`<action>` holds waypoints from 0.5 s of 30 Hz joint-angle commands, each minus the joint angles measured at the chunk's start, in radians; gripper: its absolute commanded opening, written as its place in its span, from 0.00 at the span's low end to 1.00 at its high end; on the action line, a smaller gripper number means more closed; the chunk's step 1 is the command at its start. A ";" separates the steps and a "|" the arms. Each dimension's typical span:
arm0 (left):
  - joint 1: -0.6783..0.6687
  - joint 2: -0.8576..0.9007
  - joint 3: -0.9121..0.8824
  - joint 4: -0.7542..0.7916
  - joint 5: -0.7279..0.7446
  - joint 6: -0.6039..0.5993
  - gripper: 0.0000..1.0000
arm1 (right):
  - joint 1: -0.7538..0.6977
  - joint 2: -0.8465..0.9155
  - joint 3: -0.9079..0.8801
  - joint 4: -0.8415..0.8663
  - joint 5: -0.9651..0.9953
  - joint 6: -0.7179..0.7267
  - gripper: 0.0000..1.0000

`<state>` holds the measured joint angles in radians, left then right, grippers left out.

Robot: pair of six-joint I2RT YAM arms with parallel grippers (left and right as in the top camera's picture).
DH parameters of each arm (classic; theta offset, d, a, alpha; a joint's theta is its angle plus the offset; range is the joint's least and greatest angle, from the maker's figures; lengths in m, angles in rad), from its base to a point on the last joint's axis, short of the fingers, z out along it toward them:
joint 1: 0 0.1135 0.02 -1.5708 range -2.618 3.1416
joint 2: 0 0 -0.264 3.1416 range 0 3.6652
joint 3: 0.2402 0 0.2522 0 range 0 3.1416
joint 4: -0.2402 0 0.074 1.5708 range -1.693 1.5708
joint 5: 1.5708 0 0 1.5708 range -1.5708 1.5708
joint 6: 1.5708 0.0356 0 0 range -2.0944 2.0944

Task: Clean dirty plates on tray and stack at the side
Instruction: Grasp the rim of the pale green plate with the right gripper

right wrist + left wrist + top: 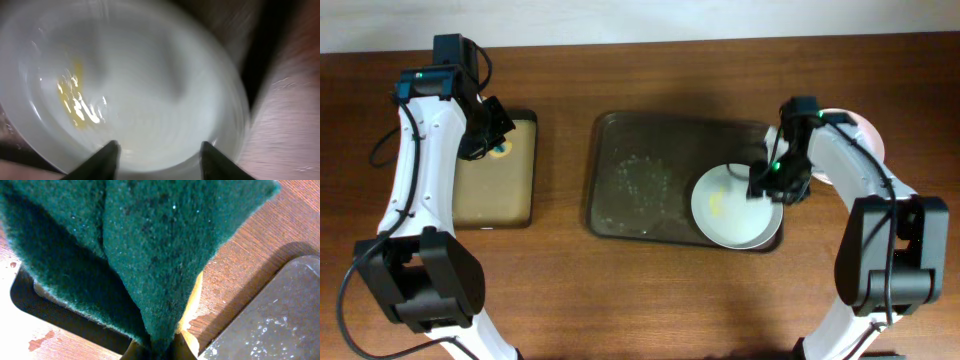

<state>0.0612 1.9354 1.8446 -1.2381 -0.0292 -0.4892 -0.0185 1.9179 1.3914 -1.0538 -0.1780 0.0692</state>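
Observation:
One white plate (725, 205) with a yellow smear lies in the right part of the dark brown tray (620, 190). My right gripper (772, 188) hovers over the plate's right rim. In the right wrist view its fingers (160, 155) are open, with the smeared plate (125, 80) just below them, blurred. Another white plate (868, 135) lies on the table right of the tray, mostly hidden by my right arm; I cannot tell how many are there. My left gripper (492, 138) is shut on a green scouring sponge (140, 245) with a yellow underside.
A smaller black tray with a beige inside (495, 200) lies left of the brown tray, under my left gripper. Its black rim (30, 295) and a wet corner of the brown tray (280, 320) show in the left wrist view. Water drops dot the brown tray's left half.

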 commanded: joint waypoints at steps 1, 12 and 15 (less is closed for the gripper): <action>-0.002 -0.006 -0.002 0.003 0.008 0.024 0.00 | 0.002 -0.024 0.069 0.014 0.222 -0.047 0.58; -0.002 -0.006 -0.002 0.005 0.010 0.024 0.00 | -0.015 0.026 -0.028 0.018 0.111 -0.068 0.53; -0.002 -0.006 -0.002 0.006 0.016 0.024 0.00 | -0.015 0.026 -0.079 0.045 0.110 -0.068 0.53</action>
<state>0.0612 1.9354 1.8446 -1.2373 -0.0254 -0.4866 -0.0299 1.9366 1.3567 -1.0237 -0.0509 -0.0010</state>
